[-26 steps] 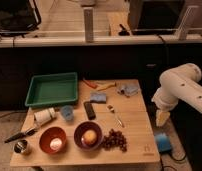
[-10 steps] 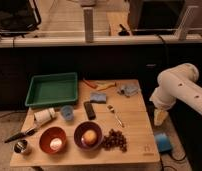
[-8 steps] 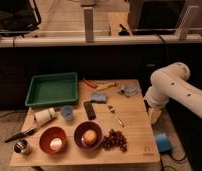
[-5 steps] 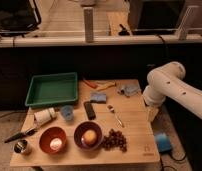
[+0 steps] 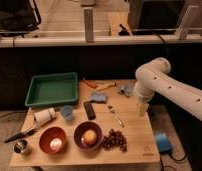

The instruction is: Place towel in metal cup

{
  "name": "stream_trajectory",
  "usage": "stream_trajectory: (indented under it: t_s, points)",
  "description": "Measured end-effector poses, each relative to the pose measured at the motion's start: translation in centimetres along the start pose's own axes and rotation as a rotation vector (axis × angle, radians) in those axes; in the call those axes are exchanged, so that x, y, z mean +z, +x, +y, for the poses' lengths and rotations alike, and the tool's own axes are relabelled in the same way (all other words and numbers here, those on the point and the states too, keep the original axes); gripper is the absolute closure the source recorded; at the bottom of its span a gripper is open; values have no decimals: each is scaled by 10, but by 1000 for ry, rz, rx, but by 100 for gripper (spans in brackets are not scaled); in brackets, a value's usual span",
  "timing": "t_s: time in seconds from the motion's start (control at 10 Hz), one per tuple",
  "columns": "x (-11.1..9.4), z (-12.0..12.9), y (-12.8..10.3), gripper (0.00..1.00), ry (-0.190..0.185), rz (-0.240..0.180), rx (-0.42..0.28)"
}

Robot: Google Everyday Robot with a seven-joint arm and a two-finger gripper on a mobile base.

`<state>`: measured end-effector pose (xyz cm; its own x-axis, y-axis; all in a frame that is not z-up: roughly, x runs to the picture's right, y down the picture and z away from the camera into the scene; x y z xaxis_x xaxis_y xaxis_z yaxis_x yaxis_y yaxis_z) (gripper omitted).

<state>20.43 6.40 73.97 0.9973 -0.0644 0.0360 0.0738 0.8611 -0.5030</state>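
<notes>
The metal cup [image 5: 21, 146], small and shiny with a dark inside, stands at the table's front left corner. A small crumpled blue-grey towel [image 5: 99, 97] lies near the right back of the table. My gripper [image 5: 142, 108] hangs from the white arm [image 5: 159, 82] over the right edge of the table. It is to the right of the towel and far from the cup, and it holds nothing I can see.
A green tray [image 5: 51, 89] sits at the back left. A white container [image 5: 44, 115], a light-blue cup [image 5: 67, 112], a red bowl, a purple bowl, grapes [image 5: 114, 140], a black bar [image 5: 89, 110] and a spoon [image 5: 115, 115] lie on the table. A small blue-grey sponge [image 5: 125, 89] lies near the middle back.
The arm has swung left from beside the table, bringing the gripper over the table's right edge. Nothing on the table has moved.
</notes>
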Motion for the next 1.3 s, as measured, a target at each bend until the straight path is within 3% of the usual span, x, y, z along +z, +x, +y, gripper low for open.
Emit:
stream_trajectory:
  t_s: [0.4,1.3]
  points:
    - [12,-20,-32,20,22,-11,-23]
    - [45,-41,-53,20,52,-65,-41]
